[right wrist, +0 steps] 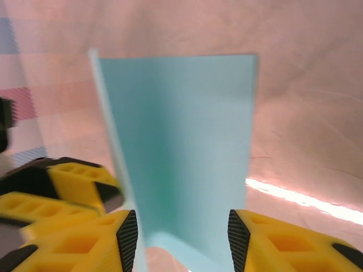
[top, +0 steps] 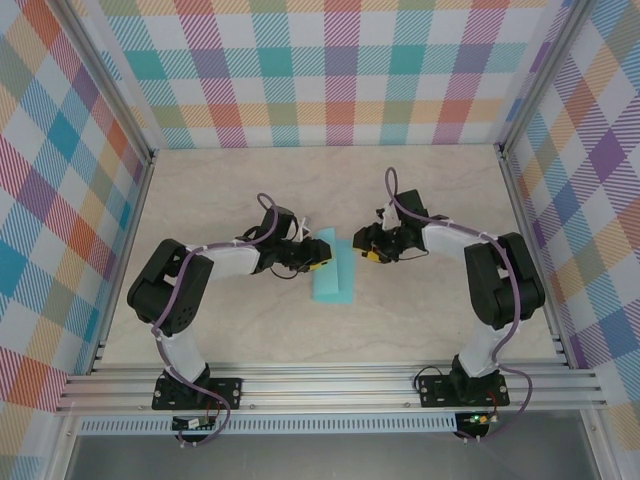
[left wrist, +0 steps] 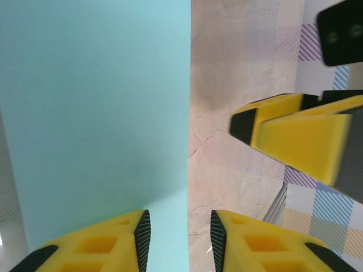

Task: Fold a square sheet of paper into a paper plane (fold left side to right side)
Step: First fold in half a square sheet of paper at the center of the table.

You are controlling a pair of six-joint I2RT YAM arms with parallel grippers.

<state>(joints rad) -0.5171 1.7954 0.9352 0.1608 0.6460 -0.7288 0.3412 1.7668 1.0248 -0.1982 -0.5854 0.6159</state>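
**Square sheet of paper [top: 333,272] is mid-fold: flap up, no crease yet**

Starting right at my fingertips. My left gripper [left wrist: 180,229] is released, jaws apart. The sheet's straight free edge runs up through the gap, and I can't see either pad pressing on it. My right gripper [right wrist: 182,226] is unclenched too, jaws wide, with the near end of the sheet sitting between the tips and just past them. So as far as I can see, I'm not grasping anything on either side.

The sheet sits between my two grippers, right up close to both. From the right wrist, one part lies flat on the table [top: 250,190] and another part stands up off it, on the side toward my left gripper. I'd say the left-to-right fold is begun but not done: the flap is raised, not laid over, and nothing is pressed down. All the nose and wing folds are left to do, and there's no dart shape at all yet.

On room, the tightest spot is my own two grippers, tips near each other across the sheet. Any sweep across has to mind the other one. Past the sheet's far edge it's open tabletop, and the plaid walls [top: 330,70] are well away. There's plenty of space forward and outward from each gripper.
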